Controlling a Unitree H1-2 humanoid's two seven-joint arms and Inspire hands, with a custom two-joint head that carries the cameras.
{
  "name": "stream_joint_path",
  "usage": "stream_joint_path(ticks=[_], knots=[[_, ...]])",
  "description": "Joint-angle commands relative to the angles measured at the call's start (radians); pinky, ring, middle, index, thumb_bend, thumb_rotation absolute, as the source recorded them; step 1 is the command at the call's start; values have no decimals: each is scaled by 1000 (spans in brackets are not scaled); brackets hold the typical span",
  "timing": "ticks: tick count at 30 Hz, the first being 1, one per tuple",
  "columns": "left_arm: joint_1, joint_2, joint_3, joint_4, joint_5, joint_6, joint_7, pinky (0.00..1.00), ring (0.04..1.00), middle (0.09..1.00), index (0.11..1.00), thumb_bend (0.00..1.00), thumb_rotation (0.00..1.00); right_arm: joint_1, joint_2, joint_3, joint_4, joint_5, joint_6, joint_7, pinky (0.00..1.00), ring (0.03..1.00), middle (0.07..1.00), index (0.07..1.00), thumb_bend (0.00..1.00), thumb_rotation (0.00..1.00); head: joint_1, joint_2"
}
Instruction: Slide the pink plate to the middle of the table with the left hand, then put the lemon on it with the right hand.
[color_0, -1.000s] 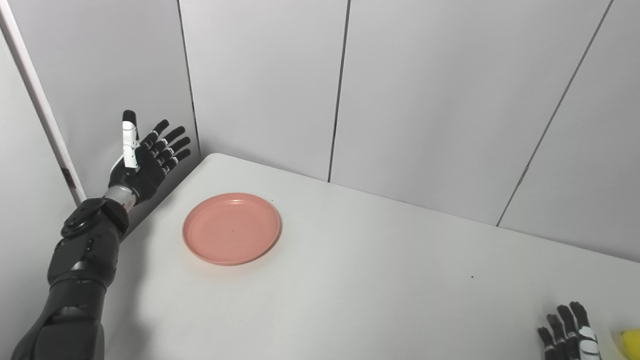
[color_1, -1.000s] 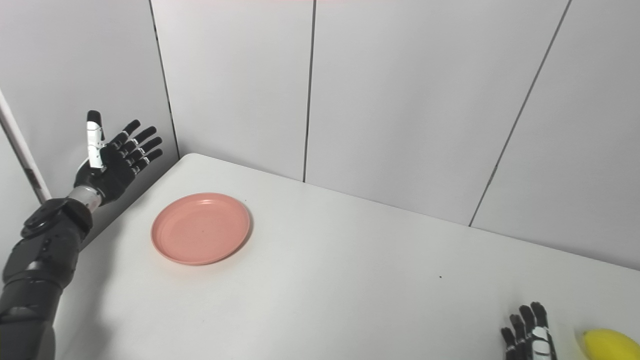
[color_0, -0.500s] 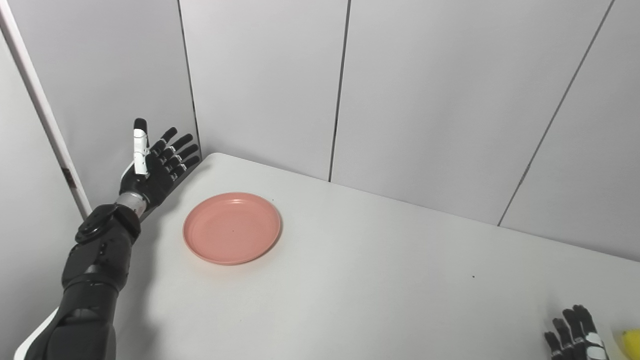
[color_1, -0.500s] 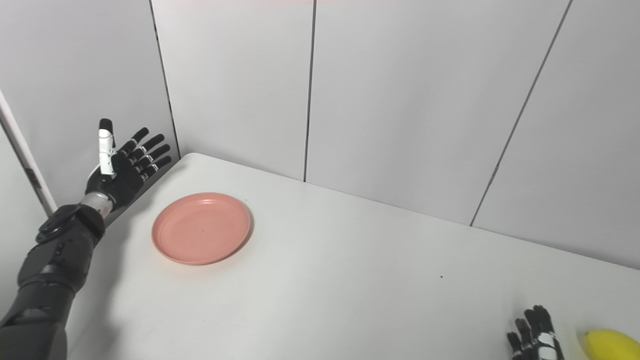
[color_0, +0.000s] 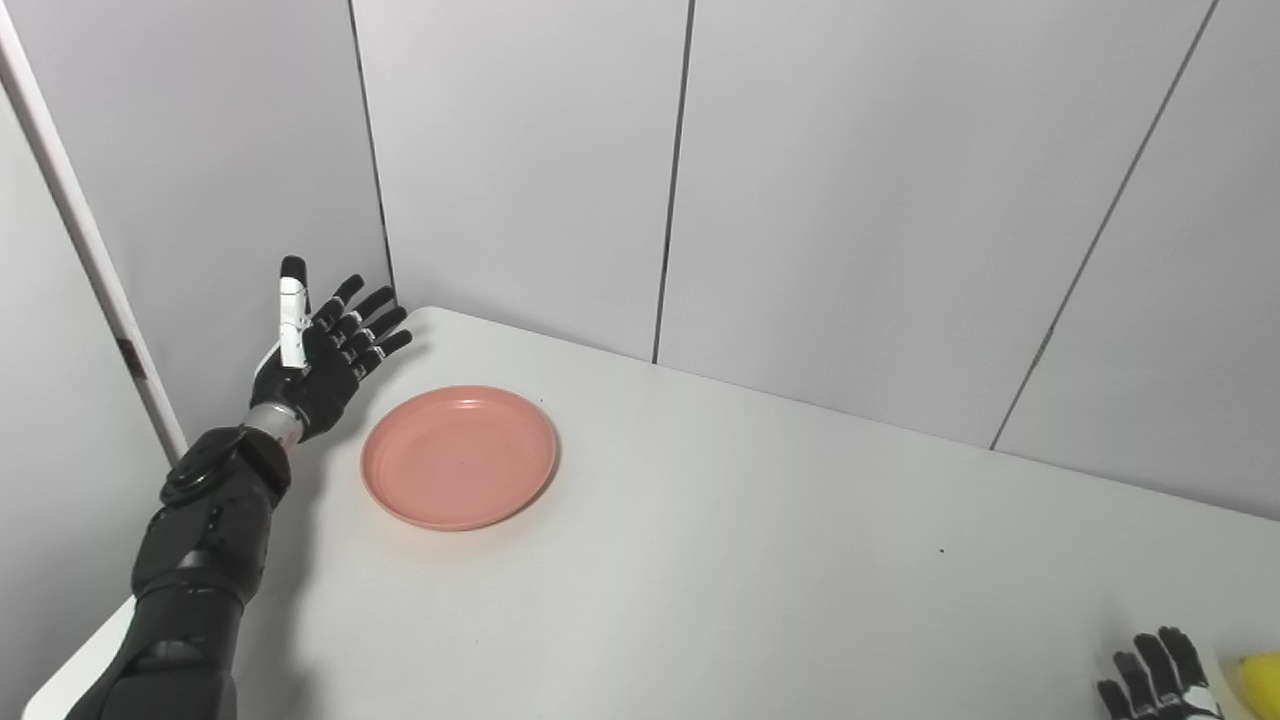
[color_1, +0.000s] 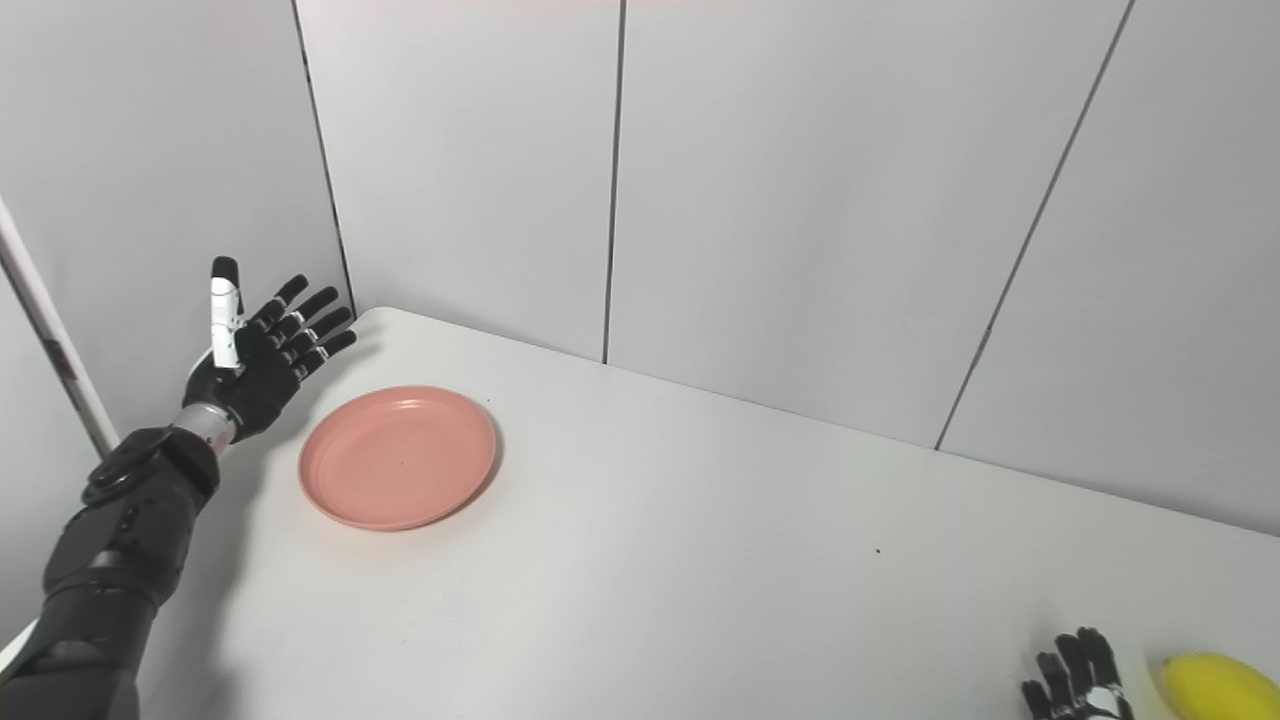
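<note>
The pink plate lies flat on the white table, toward its far left corner. My left hand hovers just left of the plate, palm turned toward it, fingers spread and open, holding nothing and not touching the plate. At the bottom right edge only the fingertips of my right hand show, spread apart and empty. The yellow lemon rests on the table right beside them, partly cut off by the picture's edge.
Grey wall panels stand close behind the table and along its left side. The table's left edge runs under my left forearm. A small dark speck marks the tabletop.
My left hand has moved down and to the right, closer to the plate's left rim. My right hand has sunk lower, toward the picture's bottom edge. The plate and lemon have stayed put.
</note>
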Motion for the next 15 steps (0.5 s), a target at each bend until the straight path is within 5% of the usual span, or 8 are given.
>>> stream_joint_path(ticks=[1,15], knots=[[-32,12,6,-6,-11,-16,-13,876,897,922,1000,1000,912,27,1,-4,32,7,47,-8,1000,983,967,940,551,649,-1,-4],[-21,10,-3,15,13,-40,6,864,887,912,993,987,927,26,6,-7,30,5,53,-16,1000,989,968,947,537,636,20,-11]])
